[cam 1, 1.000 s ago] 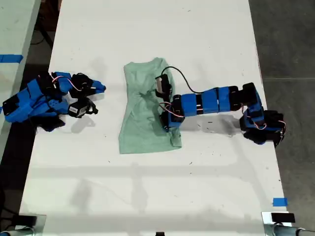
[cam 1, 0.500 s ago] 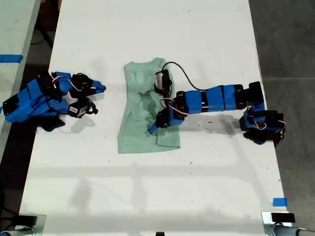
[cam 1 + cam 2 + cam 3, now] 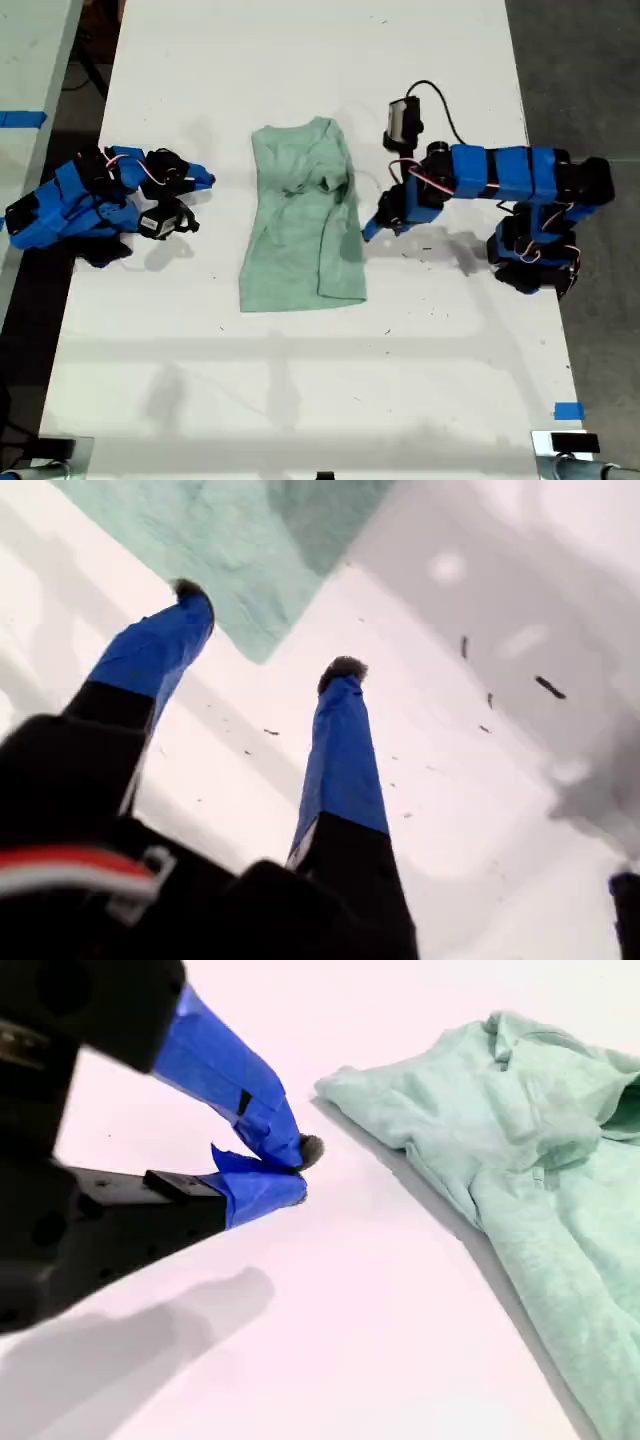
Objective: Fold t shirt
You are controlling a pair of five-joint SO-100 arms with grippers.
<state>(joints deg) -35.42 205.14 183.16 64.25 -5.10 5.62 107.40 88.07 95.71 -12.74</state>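
- Mint-green cloth, the t shirt (image 3: 302,228) lies flat on the white table (image 3: 300,380), one side folded over.
- My first gripper (image 3: 372,229) hangs just beside its folded edge, jaws spread, empty.
- My second gripper (image 3: 205,181) rests well apart from it, tips touching, empty.

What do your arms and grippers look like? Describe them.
Both arms are blue segments joined by black motors, with thin red-and-white wires; the exterior view's right arm also trails a black cable. My first gripper has long blue fingers with dark tips. My second gripper has blue-taped fingers on a black body.
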